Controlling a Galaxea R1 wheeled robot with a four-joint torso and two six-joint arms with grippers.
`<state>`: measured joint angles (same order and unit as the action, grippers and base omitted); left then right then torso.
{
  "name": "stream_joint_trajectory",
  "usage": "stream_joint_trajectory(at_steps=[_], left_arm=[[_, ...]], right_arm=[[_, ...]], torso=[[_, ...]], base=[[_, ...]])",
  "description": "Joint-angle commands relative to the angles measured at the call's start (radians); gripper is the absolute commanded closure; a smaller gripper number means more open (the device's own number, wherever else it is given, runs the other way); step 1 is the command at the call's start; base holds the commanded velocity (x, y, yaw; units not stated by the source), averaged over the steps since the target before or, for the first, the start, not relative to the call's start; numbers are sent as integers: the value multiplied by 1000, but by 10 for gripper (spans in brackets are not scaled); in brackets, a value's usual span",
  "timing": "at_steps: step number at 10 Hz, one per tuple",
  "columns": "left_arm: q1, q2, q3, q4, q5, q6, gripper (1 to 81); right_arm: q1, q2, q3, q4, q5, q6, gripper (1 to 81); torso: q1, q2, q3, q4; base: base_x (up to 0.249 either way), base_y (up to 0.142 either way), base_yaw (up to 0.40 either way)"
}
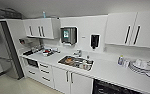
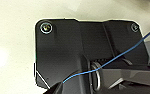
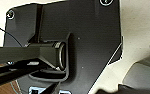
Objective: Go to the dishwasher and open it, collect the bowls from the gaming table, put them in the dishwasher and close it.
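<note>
Kitchen cabinets fill my head view, white fronts above and below a long white table (image 1: 108,71) that runs from the left middle of the frame down to the right edge. A steel sink (image 1: 76,62) sits in the table near the centre, with dishes inside it that I cannot make out clearly. On the wall above it hangs a grey paper towel dispenser (image 1: 68,35), and to its right a small black soap dispenser (image 1: 94,41). At the lower right, under the table, I see a dark opening that appears to be the dishwasher (image 1: 111,88), next to the white cabinet doors (image 1: 71,82) under the sink; I cannot tell from here how far it is open. A stack of plates (image 1: 141,66) rests on the table at the far right. At the left edge stands a tall steel fridge (image 1: 3,55), with white drawers (image 1: 43,72) between it and the sink cabinet.

In my wrist views I see dark plate and bar over a pale floor, and a thin blue cable (image 2: 121,53) crosses my left one. Whether either claw is wide or narrow, I cannot tell.
</note>
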<state>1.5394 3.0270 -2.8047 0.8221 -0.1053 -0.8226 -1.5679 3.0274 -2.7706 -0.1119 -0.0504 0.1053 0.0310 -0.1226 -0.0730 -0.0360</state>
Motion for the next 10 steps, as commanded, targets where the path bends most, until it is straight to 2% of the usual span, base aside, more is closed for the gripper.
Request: stream_joint_trajectory(at_steps=[1, 4, 7, 10], left_arm=[[-47, -8, -4, -1, 39, -1, 10], [-47, -11, -4, 2, 36, 6, 10], [-54, -25, -4, 2, 21, 10, 10], [-63, -25, -4, 6, 22, 10, 10]], right_arm=[[64, -20, -3, 216, -6, -161, 10], [79, -22, 7, 216, -6, -157, 10], [82, -23, 5, 186, -6, -185, 10], [91, -22, 2, 192, -5, -182, 10]], torso=[[0, 0, 0, 0], [0, 0, 0, 0], [0, 0, 0, 0], [0, 0, 0, 0]], base=[[0, 0, 345], [0, 0, 344], [0, 0, 344], [0, 0, 345]])
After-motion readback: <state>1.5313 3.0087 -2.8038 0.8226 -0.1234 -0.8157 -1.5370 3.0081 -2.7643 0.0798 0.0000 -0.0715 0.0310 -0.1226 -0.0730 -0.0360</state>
